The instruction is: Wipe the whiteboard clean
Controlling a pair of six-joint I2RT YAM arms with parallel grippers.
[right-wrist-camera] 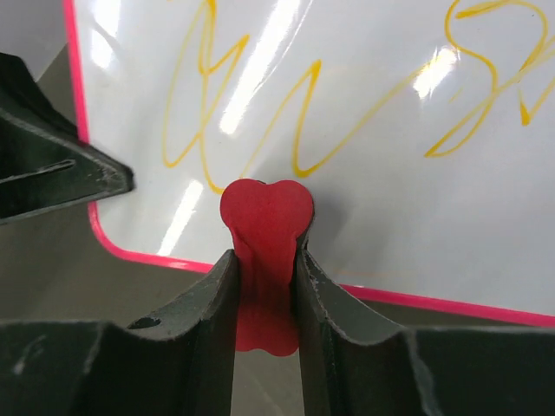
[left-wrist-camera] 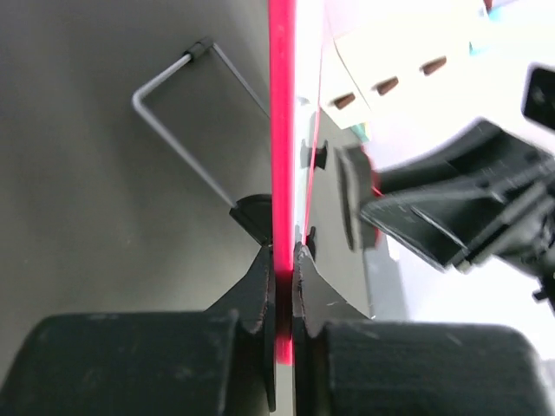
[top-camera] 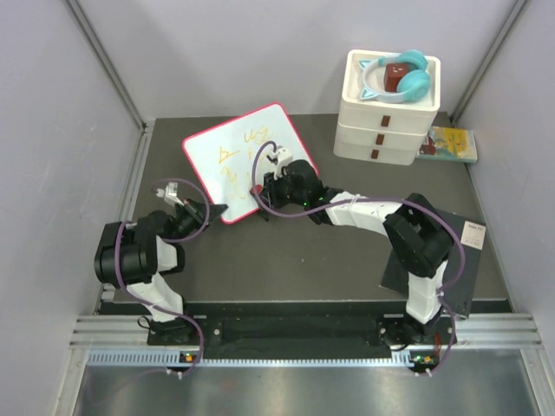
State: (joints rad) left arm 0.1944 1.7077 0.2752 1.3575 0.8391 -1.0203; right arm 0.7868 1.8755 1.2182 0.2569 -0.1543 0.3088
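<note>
**Top view:** the whiteboard point(top-camera: 247, 160), covered in yellow scribbles point(top-camera: 230, 156), is tilted up off the dark surface point(top-camera: 295, 260), left of a white drawer stack point(top-camera: 386, 121). L end effector point(top-camera: 218, 210) meets the board's near corner. R end effector point(top-camera: 262, 191) sits over its near edge.

**L wrist view:** L end effector point(left-wrist-camera: 282, 277) is pinched narrow on the pink rim point(left-wrist-camera: 282, 130), apparently steadying the board.

**R wrist view:** R end effector point(right-wrist-camera: 264, 269) grips a red eraser point(right-wrist-camera: 264, 212), its tip at the board's lower margin just under the strokes. Contact can't be confirmed.

Wiping looks about to start, w/ nothing erased yet. The next move likely needs the eraser pressed down & swept across the marks while the L clamp holds firm.
</note>
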